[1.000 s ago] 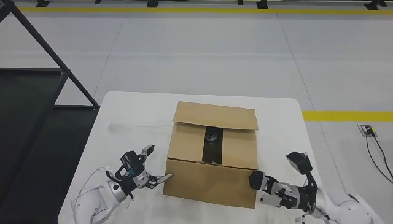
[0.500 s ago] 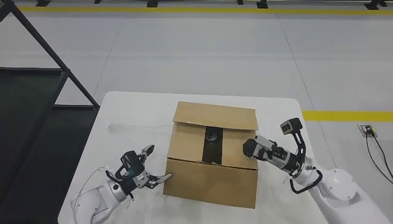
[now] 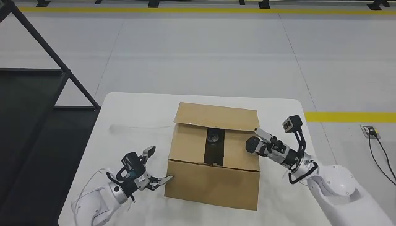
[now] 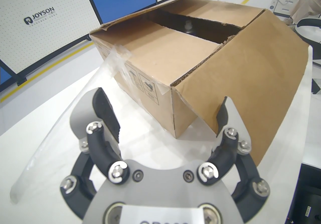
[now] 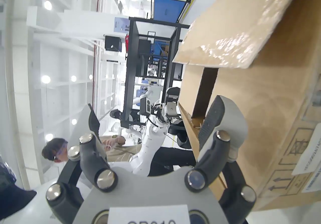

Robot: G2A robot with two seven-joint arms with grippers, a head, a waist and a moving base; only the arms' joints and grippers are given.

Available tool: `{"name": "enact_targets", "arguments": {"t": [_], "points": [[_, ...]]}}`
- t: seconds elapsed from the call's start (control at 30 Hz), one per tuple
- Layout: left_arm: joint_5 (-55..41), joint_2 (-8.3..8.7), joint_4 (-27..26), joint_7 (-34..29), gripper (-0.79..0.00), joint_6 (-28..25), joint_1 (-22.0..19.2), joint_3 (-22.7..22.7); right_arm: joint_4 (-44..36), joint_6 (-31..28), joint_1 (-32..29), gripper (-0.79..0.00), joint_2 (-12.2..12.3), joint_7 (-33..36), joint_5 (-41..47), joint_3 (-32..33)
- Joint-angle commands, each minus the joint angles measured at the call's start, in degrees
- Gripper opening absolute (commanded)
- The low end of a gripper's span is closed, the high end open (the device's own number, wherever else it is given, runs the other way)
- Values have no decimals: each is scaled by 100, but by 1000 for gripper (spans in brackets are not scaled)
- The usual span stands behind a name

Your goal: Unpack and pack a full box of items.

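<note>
Currently | step: opening the box (image 3: pixel 210 186) | right gripper (image 3: pixel 252 145) spread, empty, at right flap (image 3: pixel 239 155) | left gripper (image 3: pixel 160 163) spread, empty | next: probably pinch flap edge, lift outward

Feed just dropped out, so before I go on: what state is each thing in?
box: on the table, outer flaps open, inner flaps down with a gap.
item inside: packed, visible through gap.
clear tape: peeled loose, trailing onto table.
left gripper: open, empty.
right gripper: open, empty.

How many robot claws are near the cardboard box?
2. The left gripper is open at the near left corner of the box. The right gripper, also open, is at the box's right side by its top edge. None seems hidden.
</note>
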Motion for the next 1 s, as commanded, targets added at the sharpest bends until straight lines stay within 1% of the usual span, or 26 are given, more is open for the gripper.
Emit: {"name": "enact_targets", "arguments": {"t": [0.0, 0.17, 0.3, 0.43, 0.5, 0.57, 0.97], "points": [[0, 0, 0, 0, 0, 0, 0, 0, 53, 137, 86, 0, -42, -125, 44, -82], [0, 0, 0, 0, 0, 0, 0, 0, 284, 464, 372, 0, -155, -424, -17, -302], [0, 0, 0, 0, 0, 0, 0, 0, 445, 352, 514, 0, -229, -360, 127, -369], [0, 0, 0, 0, 0, 0, 0, 0, 490, 365, 676, 0, -349, -856, 316, -494], [0, 0, 0, 0, 0, 0, 0, 0, 504, 340, 762, 0, -429, -1294, 371, -592], [0, 0, 0, 0, 0, 0, 0, 0, 524, 341, 845, 0, -503, -1469, 507, -697], [0, 0, 0, 0, 0, 0, 0, 0, 538, 355, 859, 0, -527, -1503, 570, -725]]}}
